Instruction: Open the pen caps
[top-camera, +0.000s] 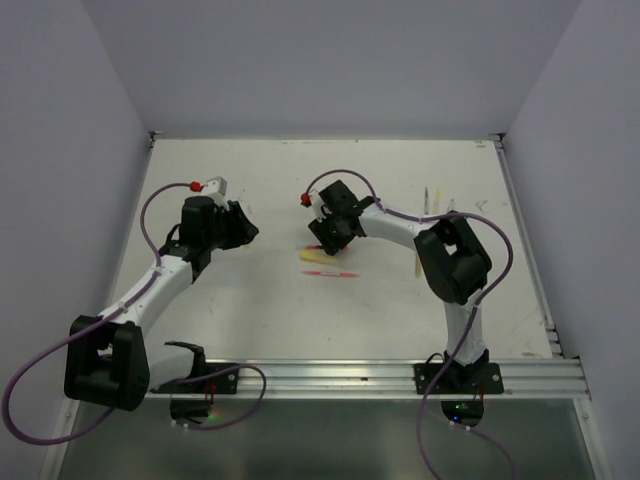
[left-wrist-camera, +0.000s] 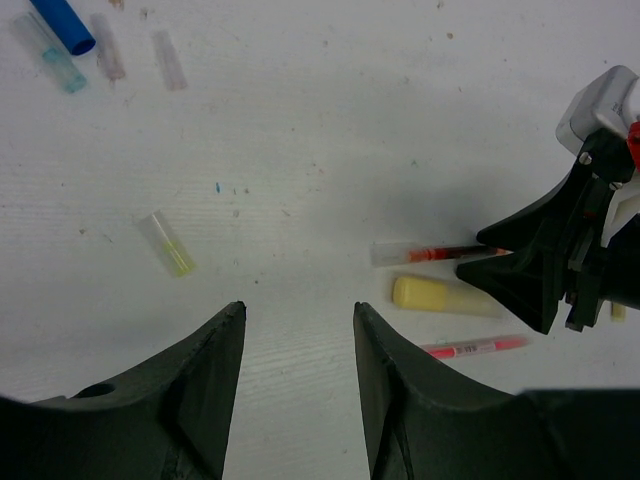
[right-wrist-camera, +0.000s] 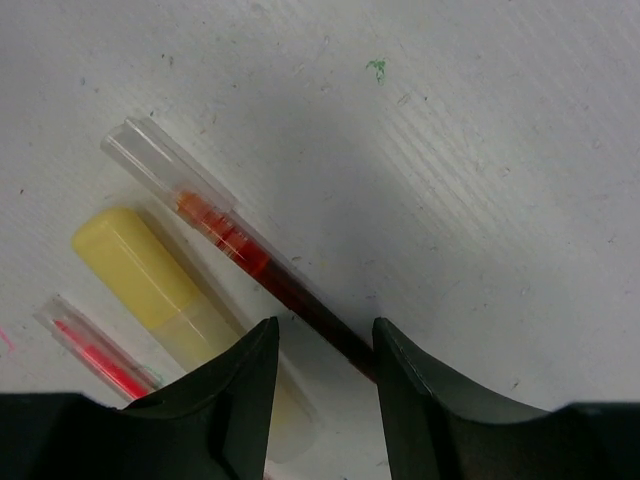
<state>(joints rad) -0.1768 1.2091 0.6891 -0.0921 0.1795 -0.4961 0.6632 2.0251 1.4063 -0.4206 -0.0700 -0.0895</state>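
A red pen (right-wrist-camera: 245, 250) with a clear cap end (right-wrist-camera: 150, 160) lies on the white table. My right gripper (right-wrist-camera: 324, 330) is open, low over the pen's dark end, which runs between the fingers and under the right one. A yellow pen (right-wrist-camera: 150, 280) with a pale body and a thin pink pen (right-wrist-camera: 95, 350) lie beside it. My left gripper (left-wrist-camera: 298, 312) is open and empty over bare table, left of these pens (left-wrist-camera: 440, 297). Loose caps lie apart from it: a yellow-green one (left-wrist-camera: 168, 245), a blue one (left-wrist-camera: 62, 22) and clear ones (left-wrist-camera: 168, 60). From above, both grippers (top-camera: 245, 225) (top-camera: 325, 238) face each other.
Several thin pens (top-camera: 432, 200) lie at the back right of the table. White walls stand left, right and behind. A metal rail (top-camera: 350, 378) runs along the near edge, with the arm bases on it.
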